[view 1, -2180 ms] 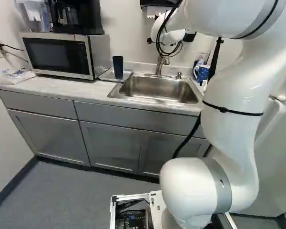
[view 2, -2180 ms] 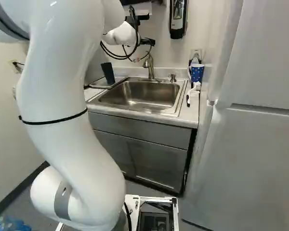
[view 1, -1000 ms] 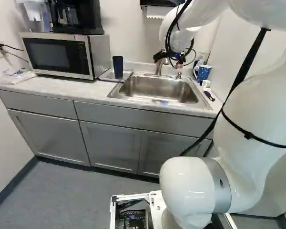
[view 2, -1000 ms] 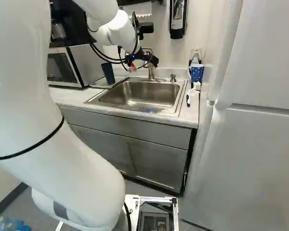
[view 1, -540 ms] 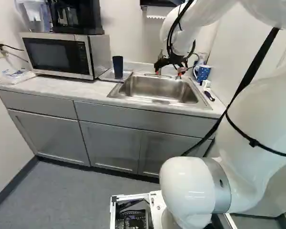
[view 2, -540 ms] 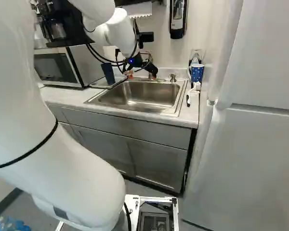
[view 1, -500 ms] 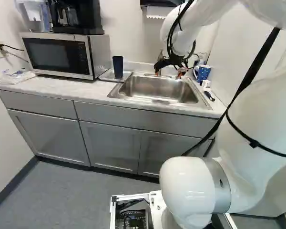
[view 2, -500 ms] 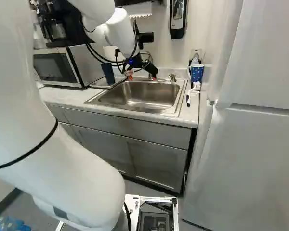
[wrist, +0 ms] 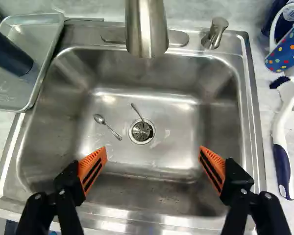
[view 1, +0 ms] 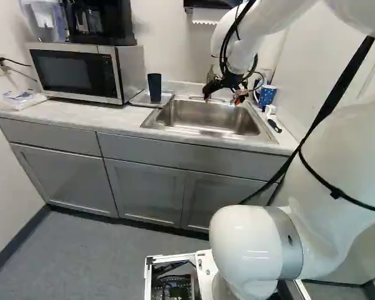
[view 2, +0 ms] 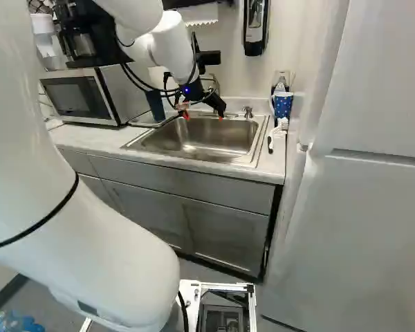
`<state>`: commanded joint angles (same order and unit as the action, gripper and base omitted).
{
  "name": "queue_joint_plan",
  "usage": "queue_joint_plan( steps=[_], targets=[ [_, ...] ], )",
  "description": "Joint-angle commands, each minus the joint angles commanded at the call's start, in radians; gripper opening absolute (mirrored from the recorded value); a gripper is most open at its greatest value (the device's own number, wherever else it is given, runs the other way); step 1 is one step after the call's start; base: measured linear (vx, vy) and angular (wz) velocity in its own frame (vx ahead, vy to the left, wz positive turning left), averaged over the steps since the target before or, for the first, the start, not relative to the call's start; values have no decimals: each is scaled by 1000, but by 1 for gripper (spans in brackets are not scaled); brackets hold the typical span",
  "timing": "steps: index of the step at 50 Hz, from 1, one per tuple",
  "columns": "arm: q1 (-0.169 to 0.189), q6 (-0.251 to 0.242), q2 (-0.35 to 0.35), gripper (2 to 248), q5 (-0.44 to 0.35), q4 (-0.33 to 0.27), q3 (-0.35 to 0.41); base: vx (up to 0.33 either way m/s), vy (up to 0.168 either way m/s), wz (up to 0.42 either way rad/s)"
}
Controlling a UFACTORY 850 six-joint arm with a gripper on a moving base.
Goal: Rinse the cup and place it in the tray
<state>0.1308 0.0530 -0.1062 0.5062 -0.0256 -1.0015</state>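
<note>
In the left base view my gripper [view 1: 222,97] hangs over the back of the steel sink [view 1: 262,132]. From the wrist, the gripper [wrist: 153,152] shows its two orange pads wide apart above the basin, nothing between them. The dark blue cup [wrist: 9,53] stands on the metal tray [wrist: 13,94] beside the basin, on the microwave's side. A blue mug with coloured dots [wrist: 287,47] stands on the counter at the opposite side. The faucet [wrist: 147,30] reaches over the basin's back, ahead of the fingers.
Two small spoons [wrist: 108,127] lie in the basin around the drain [wrist: 141,131]. A white and blue brush [wrist: 282,139] lies on the counter below the mug. The microwave [view 1: 87,72] stands past the tray; a refrigerator [view 2: 360,207] rises at the right.
My arm has reached forward and brought the gripper into view over the sink; over the last half second it has sunk slightly. The base, cup, mug and tray have stayed put.
</note>
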Motion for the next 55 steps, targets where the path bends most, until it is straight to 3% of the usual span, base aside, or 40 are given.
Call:
queue_joint_plan(
  steps=[55],
  targets=[
    [0, 0, 0, 247, 0, 0, 0, 4, -1, 3]
  ],
)
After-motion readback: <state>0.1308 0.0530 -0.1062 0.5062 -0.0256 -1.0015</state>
